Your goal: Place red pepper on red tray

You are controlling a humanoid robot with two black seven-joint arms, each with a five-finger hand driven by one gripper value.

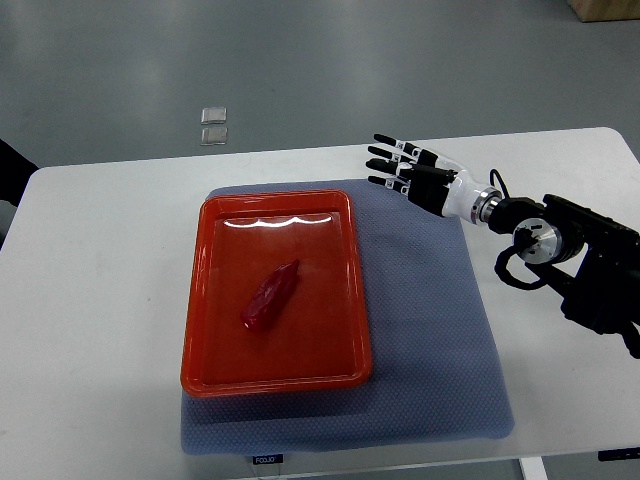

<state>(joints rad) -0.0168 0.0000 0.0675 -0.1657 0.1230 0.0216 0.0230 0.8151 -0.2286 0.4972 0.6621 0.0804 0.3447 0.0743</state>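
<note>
A red pepper [270, 297] lies inside the red tray [275, 209], near its middle, pointing up and to the right. My right hand [405, 165] is to the upper right of the tray, above the back edge of the mat. Its fingers are spread and straight, pointing left, and hold nothing. It is well apart from the pepper. The left arm is not in view.
The tray rests on a blue-grey mat [430, 320] on a white table [90, 330]. Two small clear squares [214, 124] lie on the grey floor beyond the table. A dark object [12, 170] shows at the left edge.
</note>
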